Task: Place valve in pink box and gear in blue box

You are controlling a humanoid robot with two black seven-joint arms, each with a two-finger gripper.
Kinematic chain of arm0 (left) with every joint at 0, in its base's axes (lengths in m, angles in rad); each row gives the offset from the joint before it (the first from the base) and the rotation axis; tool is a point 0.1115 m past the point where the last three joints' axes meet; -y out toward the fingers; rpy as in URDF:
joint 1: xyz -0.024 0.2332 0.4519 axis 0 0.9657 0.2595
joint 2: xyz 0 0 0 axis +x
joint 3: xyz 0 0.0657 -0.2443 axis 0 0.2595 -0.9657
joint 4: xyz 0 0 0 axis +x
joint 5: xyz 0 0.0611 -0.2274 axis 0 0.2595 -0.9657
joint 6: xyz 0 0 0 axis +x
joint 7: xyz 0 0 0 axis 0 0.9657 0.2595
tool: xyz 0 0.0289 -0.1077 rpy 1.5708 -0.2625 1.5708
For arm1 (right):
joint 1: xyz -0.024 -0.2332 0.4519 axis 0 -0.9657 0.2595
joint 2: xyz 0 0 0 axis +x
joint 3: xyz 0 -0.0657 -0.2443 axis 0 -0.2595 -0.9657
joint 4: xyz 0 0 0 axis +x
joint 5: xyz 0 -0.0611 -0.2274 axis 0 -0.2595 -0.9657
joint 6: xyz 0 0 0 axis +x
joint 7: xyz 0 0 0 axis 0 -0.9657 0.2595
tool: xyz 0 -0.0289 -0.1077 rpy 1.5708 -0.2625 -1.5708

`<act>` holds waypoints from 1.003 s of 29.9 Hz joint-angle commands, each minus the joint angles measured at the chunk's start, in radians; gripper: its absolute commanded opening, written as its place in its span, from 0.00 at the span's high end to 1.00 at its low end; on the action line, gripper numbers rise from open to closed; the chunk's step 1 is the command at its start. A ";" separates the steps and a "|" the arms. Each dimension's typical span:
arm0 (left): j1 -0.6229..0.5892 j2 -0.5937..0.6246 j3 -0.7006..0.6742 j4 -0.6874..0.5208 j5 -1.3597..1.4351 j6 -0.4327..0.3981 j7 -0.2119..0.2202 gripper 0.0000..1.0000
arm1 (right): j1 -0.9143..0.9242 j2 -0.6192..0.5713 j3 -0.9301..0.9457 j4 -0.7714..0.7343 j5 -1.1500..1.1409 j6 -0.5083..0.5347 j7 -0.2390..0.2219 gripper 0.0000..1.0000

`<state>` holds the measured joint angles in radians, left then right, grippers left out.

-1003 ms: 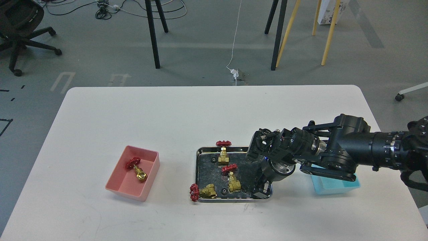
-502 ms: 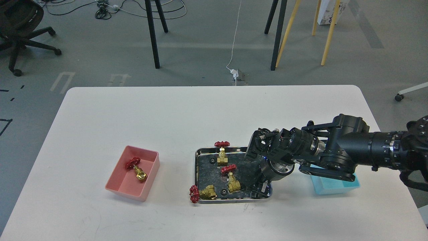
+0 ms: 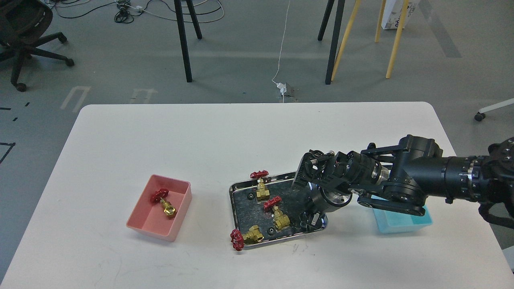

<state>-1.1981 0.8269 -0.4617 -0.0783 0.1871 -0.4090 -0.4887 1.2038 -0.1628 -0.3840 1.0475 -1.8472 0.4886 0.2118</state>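
One valve [image 3: 162,200] lies in the pink box [image 3: 176,218] at the left. Three more valves lie in the steel tray [image 3: 231,200]: one at the back [image 3: 260,185], one in the middle [image 3: 277,210], and one at the front left [image 3: 245,237] with its red handwheel over the tray's edge. Small black gears [image 3: 272,230] lie among them. My right gripper [image 3: 309,220] points down into the tray's right end; its dark fingers cannot be told apart. The blue box [image 3: 401,224] stands at the right, partly hidden behind my right arm. My left gripper is out of view.
The tray sits askew on the white table [image 3: 200,132], between the two boxes. Another small gear [image 3: 250,196] lies near the tray's left wall. The table's front edge is out of view. Chair and stand legs are on the floor beyond the table.
The tray has turned and slid to the left with its valves, its left end now further left and forward. My right gripper has shifted slightly left at the tray's right end.
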 commanded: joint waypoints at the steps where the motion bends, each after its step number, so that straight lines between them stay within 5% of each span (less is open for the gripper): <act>1: 0.000 -0.002 0.000 0.000 0.000 -0.001 0.000 0.00 | 0.003 -0.003 0.046 -0.004 0.002 0.000 -0.006 0.88; 5: 0.002 -0.005 0.000 0.000 0.000 -0.001 0.000 0.00 | 0.019 -0.029 0.132 -0.020 0.017 0.000 -0.006 0.89; 10: 0.005 -0.008 0.002 0.000 0.000 -0.001 0.000 0.00 | 0.042 -0.217 0.206 0.026 0.048 0.000 -0.006 0.89; 20: 0.005 -0.019 0.012 -0.001 0.003 0.002 0.000 0.00 | -0.036 -0.762 0.249 0.365 0.123 0.000 -0.006 0.88; 26: -0.003 -0.019 0.012 -0.003 0.003 -0.001 0.000 0.00 | -0.118 -0.866 0.275 0.431 0.120 0.000 -0.008 0.86; 30: -0.003 -0.019 0.011 -0.005 0.003 -0.001 0.000 0.00 | -0.139 -0.868 0.301 0.427 0.120 0.000 -0.011 0.70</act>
<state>-1.2006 0.8085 -0.4495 -0.0810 0.1902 -0.4094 -0.4887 1.0791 -1.0278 -0.0980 1.4761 -1.7279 0.4888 0.2044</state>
